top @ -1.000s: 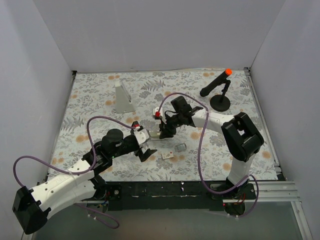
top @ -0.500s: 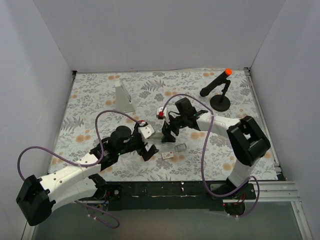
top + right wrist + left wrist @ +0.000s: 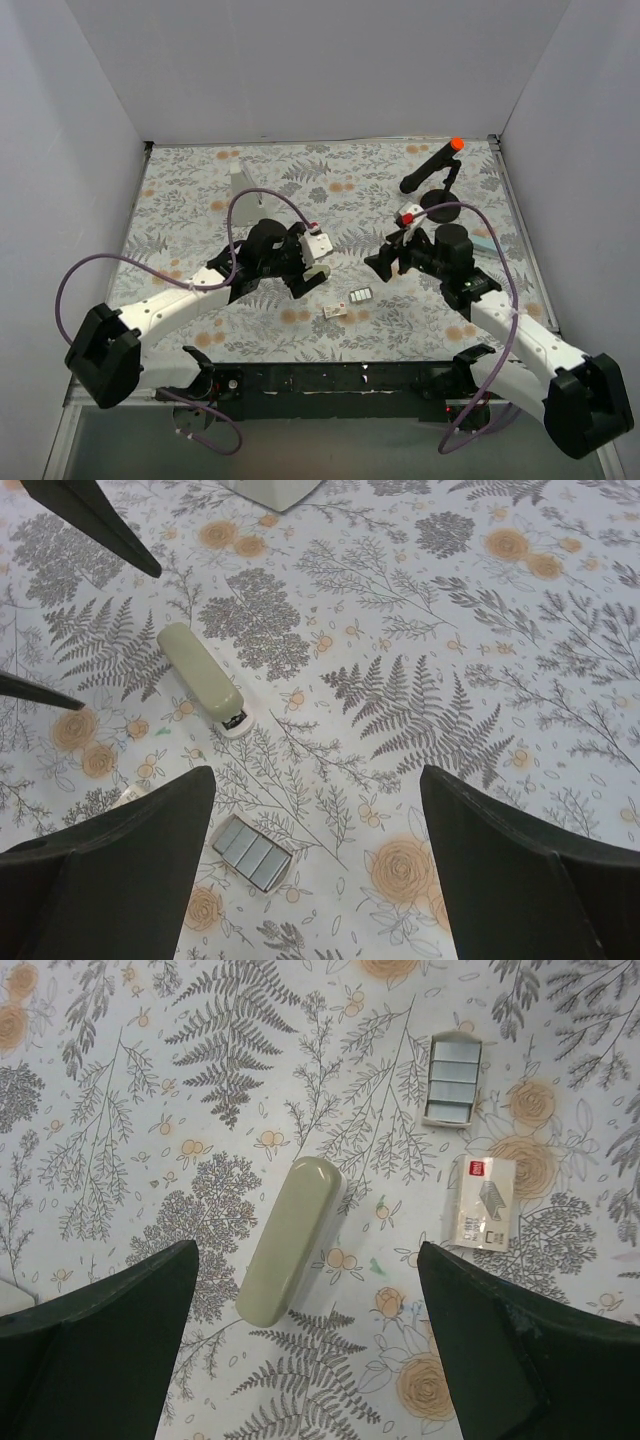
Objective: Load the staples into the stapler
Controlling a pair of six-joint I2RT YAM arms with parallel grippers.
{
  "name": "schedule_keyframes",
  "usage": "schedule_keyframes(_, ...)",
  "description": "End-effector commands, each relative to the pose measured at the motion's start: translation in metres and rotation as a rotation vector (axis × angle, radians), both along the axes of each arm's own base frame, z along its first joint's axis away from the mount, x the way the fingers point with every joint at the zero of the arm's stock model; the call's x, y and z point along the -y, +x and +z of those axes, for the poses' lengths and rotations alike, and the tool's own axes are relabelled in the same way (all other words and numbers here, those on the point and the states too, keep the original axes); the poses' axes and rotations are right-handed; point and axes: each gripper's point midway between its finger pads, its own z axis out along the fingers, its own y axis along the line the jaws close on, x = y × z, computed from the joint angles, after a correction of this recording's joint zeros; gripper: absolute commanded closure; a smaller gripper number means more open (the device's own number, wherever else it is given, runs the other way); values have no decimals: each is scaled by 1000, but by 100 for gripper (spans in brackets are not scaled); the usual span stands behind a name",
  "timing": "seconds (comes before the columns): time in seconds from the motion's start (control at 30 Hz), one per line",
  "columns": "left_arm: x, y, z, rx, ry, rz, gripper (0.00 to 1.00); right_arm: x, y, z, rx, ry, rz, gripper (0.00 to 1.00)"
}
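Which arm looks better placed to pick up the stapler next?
Left. The left arm's fingers, open, hang right above the stapler, which shows between them in its wrist view. The right arm's fingers stand off to the side.

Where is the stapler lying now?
The stapler lies flat at the middle of the left wrist view, left of the staple tray and the white packet.

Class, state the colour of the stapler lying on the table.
Pale sage green stapler, clearest in the left wrist view.
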Motion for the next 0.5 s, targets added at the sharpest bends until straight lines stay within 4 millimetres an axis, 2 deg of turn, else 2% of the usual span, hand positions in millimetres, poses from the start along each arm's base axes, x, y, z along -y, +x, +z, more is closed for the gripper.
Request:
schedule_keyframes(0.0, 6, 12, -1, 22, 76, -115, 10, 23, 2, 29, 108, 146, -189, 9)
schedule_keyframes(0.17, 13, 22, -19, 8, 144, -179, 10, 35, -18, 34, 186, 253, -213, 12)
schedule_keyframes(0.2, 15, 23, -27, -13, 154, -186, 10, 36, -19, 33, 191, 256, -216, 13)
schedule_keyframes(0.27, 22, 25, -26, -14, 153, -226, 11, 38, -22, 35, 215, 270, -219, 13)
schedule_keyframes(0.33, 28, 29, -30, -29, 159, -241, 11, 42, -22, 30, 219, 274, -239, 14)
schedule_keyframes(0.47, 31, 32, -37, -27, 176, -273, 12, 47, -25, 30, 225, 306, -266, 15)
